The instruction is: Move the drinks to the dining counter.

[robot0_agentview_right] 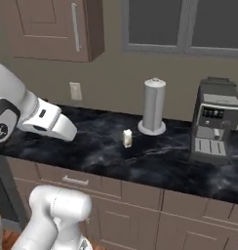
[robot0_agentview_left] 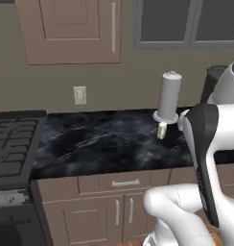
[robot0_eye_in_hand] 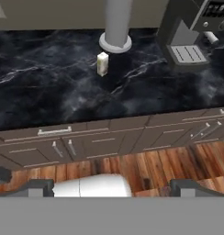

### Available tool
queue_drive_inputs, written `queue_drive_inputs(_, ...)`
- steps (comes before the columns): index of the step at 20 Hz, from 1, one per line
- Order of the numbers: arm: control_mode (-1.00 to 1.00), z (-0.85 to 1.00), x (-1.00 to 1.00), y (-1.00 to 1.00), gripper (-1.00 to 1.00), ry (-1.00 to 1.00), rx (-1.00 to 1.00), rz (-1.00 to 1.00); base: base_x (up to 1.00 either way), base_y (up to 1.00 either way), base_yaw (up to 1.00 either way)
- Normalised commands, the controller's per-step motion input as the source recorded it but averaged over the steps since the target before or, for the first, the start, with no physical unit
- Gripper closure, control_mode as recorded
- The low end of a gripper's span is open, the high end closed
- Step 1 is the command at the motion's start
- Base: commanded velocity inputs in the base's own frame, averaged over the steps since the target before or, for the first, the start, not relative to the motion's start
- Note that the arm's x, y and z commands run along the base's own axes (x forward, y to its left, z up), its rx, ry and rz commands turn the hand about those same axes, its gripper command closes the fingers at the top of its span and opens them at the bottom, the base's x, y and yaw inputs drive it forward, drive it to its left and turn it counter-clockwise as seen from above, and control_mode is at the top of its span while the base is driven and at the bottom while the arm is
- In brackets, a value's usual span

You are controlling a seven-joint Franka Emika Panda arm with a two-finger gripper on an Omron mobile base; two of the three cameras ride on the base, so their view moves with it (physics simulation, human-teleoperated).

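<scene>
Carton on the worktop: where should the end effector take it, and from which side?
Probably across the carton's narrow upright body, coming from the front edge of the worktop. It stands upright, with the paper-towel cylinder close behind it and bare marble in front, so the rear approach looks crowded.

- The small white-yellow carton (robot0_agentview_left: 162, 130) (robot0_agentview_right: 127, 138) (robot0_eye_in_hand: 102, 64) is the one drink to be seen: a little box, pale with a yellowish tint, squared off at the top.
- It stands upright on the black white-veined marble worktop (robot0_agentview_left: 99, 139) (robot0_agentview_right: 155, 158) (robot0_eye_in_hand: 63, 87) over the handled drawers.
- It sits just in front of the round base of the tall grey paper-towel cylinder (robot0_agentview_left: 169, 97) (robot0_agentview_right: 153, 106) (robot0_eye_in_hand: 116, 27), near it but apart, a little to the cylinder's left.
- Nothing touches the carton.
</scene>
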Motion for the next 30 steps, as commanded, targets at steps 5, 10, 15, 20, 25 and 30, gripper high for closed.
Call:
queue_drive_inputs(5,1.0,0.0,0.0,0.0,-1.0,0.0,0.0,0.0,0.8,0.34,-0.5)
queue_drive_inputs(10,1.0,0.0,0.0,0.0,-1.0,0.0,0.0,0.0,1.0,0.62,-0.29)
queue_drive_inputs(15,1.0,0.0,0.0,0.0,-1.0,0.0,0.0,0.0,0.97,0.24,-0.07)
queue_drive_inputs(20,1.0,0.0,0.0,0.0,-1.0,0.0,0.0,0.0,0.92,-0.19,0.08)
queue_drive_inputs(25,1.0,0.0,0.0,0.0,-1.0,0.0,0.0,0.0,0.86,-0.52,0.42)
queue_drive_inputs(30,1.0,0.0,0.0,0.0,-1.0,0.0,0.0,0.0,0.71,-0.63,0.29)
